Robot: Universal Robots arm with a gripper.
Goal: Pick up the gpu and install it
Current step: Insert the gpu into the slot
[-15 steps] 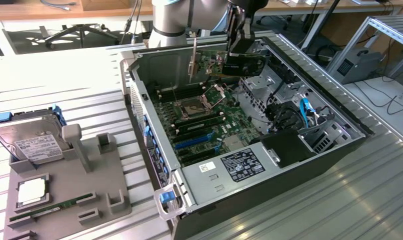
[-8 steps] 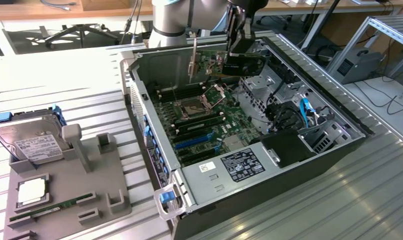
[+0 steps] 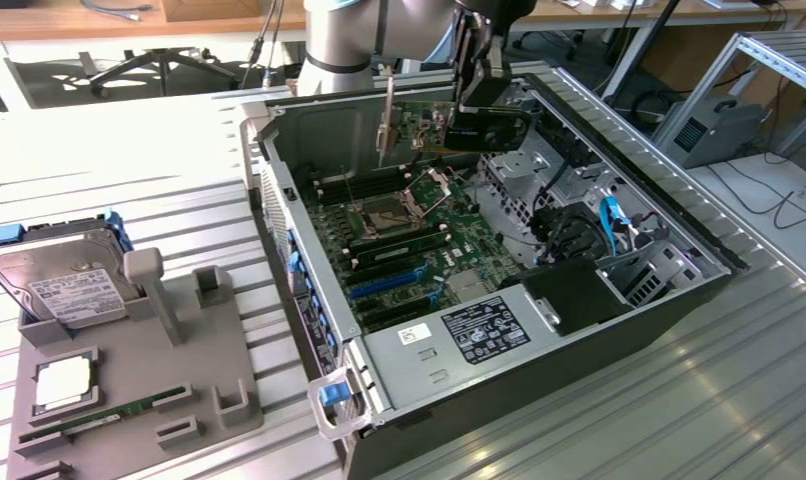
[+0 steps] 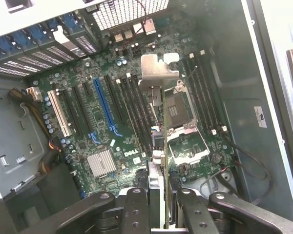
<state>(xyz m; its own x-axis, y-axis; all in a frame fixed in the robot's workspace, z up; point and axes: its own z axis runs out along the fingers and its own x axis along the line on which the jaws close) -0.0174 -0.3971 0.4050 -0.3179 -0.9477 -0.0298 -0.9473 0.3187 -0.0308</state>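
Holding gpu point(image 4: 159, 141) clamped in gripper point(image 4: 160, 197), edge-down above motherboard point(image 4: 132, 142); advisable to hold vertical, parallel with blue slot point(image 4: 105, 107).

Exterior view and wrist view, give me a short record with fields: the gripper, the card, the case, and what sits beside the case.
gripper: shut on the gpu
gpu: held on edge above the motherboard, clear of it, not seated
computer case: lying on its side, open
blue slot: empty
grey holder: at the exterior view's left, beside the case
hard drive: standing in the holder
RAM stick: lying in the holder
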